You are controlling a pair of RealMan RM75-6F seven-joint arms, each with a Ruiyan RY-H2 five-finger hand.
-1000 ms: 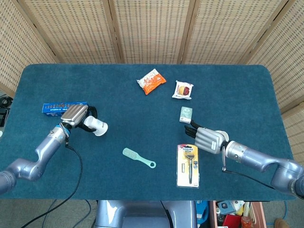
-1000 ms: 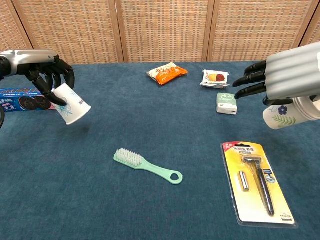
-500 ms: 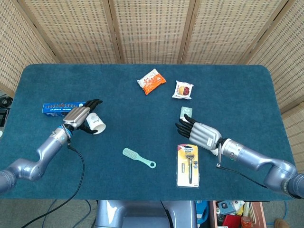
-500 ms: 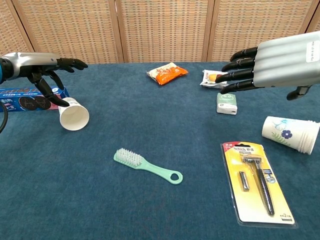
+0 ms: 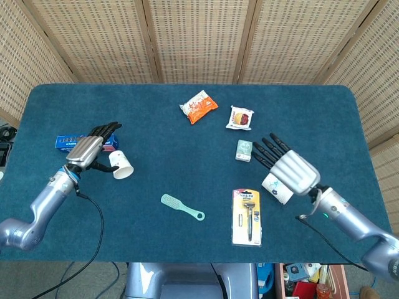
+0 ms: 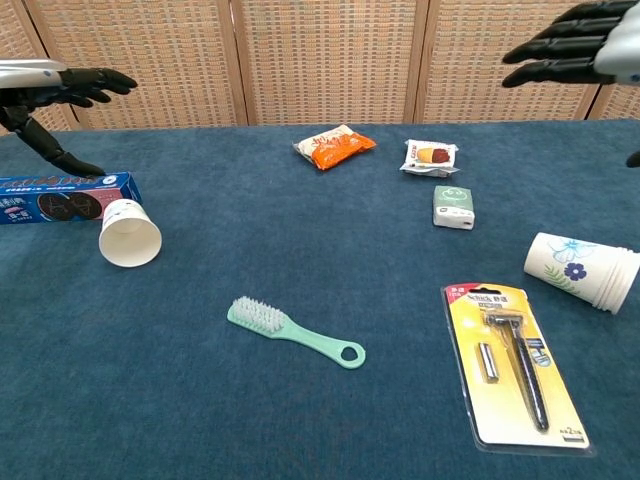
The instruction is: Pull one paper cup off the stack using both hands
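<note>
A single white paper cup (image 5: 121, 164) (image 6: 130, 232) lies on its side on the blue table, its mouth towards the chest camera. The rest of the stack (image 5: 276, 188) (image 6: 583, 271), white with a blue flower print, lies on its side at the right. My left hand (image 5: 90, 144) (image 6: 60, 90) hovers just left of and above the single cup, fingers spread and holding nothing. My right hand (image 5: 290, 165) (image 6: 580, 40) is raised over the stack with its fingers spread, also holding nothing.
A blue box (image 5: 68, 141) (image 6: 55, 198) lies behind the single cup. An orange snack packet (image 5: 199, 106), a small wrapped snack (image 5: 240, 118) and a small green box (image 5: 244, 150) sit mid-table. A green brush (image 5: 181, 207) and a yellow razor pack (image 5: 247, 216) lie near the front.
Both hands let go of their cups and lifted away. The single cup and the stack dropped to the table and now lie on their sides.
</note>
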